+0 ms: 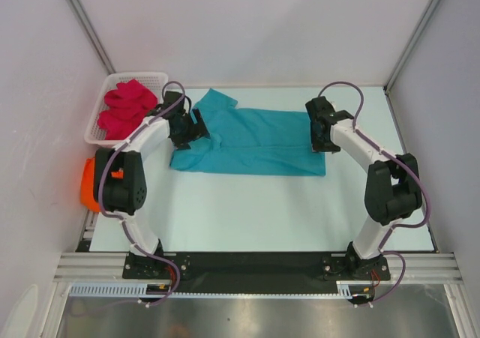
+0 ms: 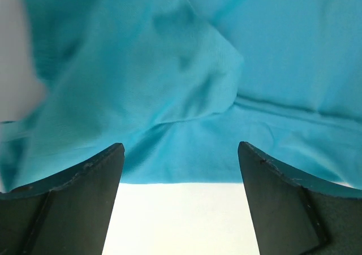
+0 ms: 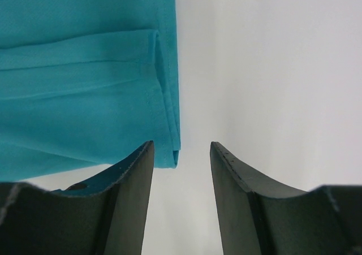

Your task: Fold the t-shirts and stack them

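Pale tabletop lies under both arms. Wrist views alone show each of the two grippers spread and empty: left gripper over the rumpled end of the teal t-shirt, right gripper at its folded edge. Overhead alone shows three shirts: teal lying flat, crimson t-shirt in the basket, orange t-shirt off the tabletop's left edge.

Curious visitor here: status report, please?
Left gripper open above teal t-shirt, sleeve end; right gripper open at opposite edge. Pink t-shirt in basket, orange t-shirt at left edge. Nothing blocking.
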{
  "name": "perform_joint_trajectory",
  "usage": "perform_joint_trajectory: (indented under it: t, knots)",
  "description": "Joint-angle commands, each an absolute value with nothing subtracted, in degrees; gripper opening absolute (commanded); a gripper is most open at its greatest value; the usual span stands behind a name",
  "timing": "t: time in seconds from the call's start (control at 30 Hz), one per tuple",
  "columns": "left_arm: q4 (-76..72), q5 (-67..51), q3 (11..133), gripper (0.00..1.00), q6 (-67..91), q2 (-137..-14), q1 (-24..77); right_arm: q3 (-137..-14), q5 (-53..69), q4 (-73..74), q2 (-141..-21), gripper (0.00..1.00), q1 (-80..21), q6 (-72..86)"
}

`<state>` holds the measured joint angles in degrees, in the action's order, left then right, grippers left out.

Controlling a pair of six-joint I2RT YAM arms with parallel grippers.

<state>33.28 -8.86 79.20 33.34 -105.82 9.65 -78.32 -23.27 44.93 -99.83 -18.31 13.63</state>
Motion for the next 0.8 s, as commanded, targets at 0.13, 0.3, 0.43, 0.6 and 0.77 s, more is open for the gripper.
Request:
perform_joint_trajectory:
  t: [0.13, 0.3, 0.43, 0.6, 0.77]
  knots:
    - [21.6, -2.9, 82.4, 1.00, 21.7, -103.1, 9.1, -83.8, -7.2, 35.1, -101.1, 0.50, -10.1, 16.9]
    - [4.9, -10.3, 81.5, 1.00, 17.9, -104.8, 9.0, -86.4, 4.1, 25.9, -104.0, 0.50, -6.0, 19.8]
    - [4.1, -12.0, 88.7, 1.00, 15.8, -111.4, 8.8, -89.7, 8.5, 22.9, -107.7, 0.49, -4.7, 22.1]
    - [3.4, -13.4, 95.9, 1.00, 16.3, -119.2, 8.3, -93.0, 7.0, 21.4, -111.3, 0.48, -4.6, 22.2]
    - [5.2, -14.4, 102.8, 1.00, 19.2, -125.0, 7.1, -96.8, 5.7, 22.5, -116.1, 0.48, -3.3, 21.7]
